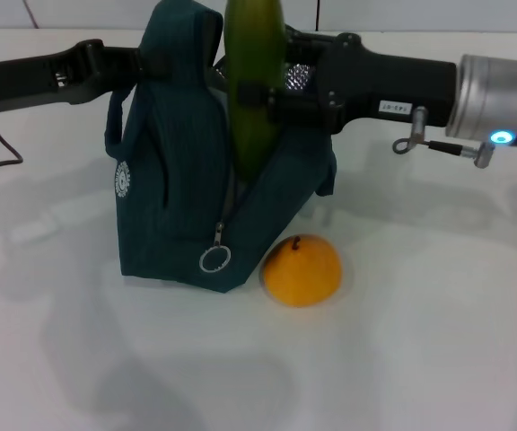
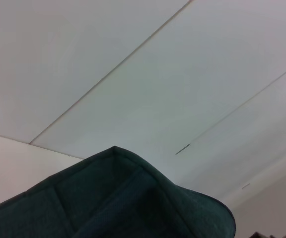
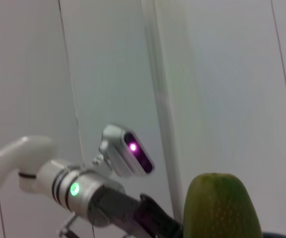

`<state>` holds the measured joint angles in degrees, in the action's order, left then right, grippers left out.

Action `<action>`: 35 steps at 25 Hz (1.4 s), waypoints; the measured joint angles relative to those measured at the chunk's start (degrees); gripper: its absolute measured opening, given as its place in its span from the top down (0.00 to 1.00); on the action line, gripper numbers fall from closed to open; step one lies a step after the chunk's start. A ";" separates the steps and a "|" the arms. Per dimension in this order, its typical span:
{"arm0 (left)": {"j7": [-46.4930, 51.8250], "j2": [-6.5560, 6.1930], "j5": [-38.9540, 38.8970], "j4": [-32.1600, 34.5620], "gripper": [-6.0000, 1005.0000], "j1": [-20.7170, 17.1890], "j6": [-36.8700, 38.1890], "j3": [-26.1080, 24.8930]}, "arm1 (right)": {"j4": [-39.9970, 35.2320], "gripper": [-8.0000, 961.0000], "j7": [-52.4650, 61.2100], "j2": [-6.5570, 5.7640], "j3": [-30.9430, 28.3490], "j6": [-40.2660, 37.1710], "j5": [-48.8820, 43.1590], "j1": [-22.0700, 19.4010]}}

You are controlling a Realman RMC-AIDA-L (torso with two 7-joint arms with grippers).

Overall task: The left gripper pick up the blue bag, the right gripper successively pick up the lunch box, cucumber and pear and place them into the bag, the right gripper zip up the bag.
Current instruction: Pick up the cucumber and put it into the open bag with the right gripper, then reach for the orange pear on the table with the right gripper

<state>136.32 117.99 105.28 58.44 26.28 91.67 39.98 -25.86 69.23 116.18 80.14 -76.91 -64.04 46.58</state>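
**Cucumber upright over the bag mouth, pear on the surface**

Head cam: the right gripper is clamped on the cucumber, one finger across the front of it about halfway up. Cucumber stands pretty much upright, bottom end down in the open mouth of the bag, top end cut off by the frame edge.

Left gripper comes in from the left at the bag's top edge w/ the fabric pulled up to a peak there. Looks like it's got the bag but I can't tell how the fingers sit, they're buried in the cloth. Left wrist cam just gives me a folded teal corner of the bag against the wall, no fingers.

Bag sits on the white surface, zip open down the front, ring pull hanging low near the base, round white logo on the side facing left.

Pear is on the surface right by the bag's front corner, touching or nearly so, stem up.

Right wrist cam: rounded cucumber tip close up, left arm farther off.
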 joint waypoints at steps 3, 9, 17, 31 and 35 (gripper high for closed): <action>0.00 0.08 0.11 -0.01 0.94 -0.05 0.00 0.00 | -0.33 0.27 -0.16 0.00 1.77 1.44 0.45 0.12; 0.00 0.06 0.02 -0.08 0.94 -0.75 0.00 0.00 | -2.77 0.26 -0.50 -0.10 2.87 1.33 0.68 -0.67; -0.16 0.04 -0.02 -0.09 0.94 -0.92 -0.02 -0.55 | -3.87 0.22 0.12 -0.40 3.56 1.98 0.41 -1.00; -4.17 0.00 0.01 -5.05 0.94 -2.60 -0.11 -4.39 | -22.49 0.09 2.15 -0.92 3.47 -5.20 -11.63 -15.76; -4.58 -0.12 -0.04 -5.61 0.94 -2.48 -0.17 -4.82 | -21.42 0.10 2.15 -0.96 3.52 -5.87 -12.85 -17.17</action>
<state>131.73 117.87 105.23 52.83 23.80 91.49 35.16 -47.28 71.37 115.22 83.66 -82.78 -76.89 29.41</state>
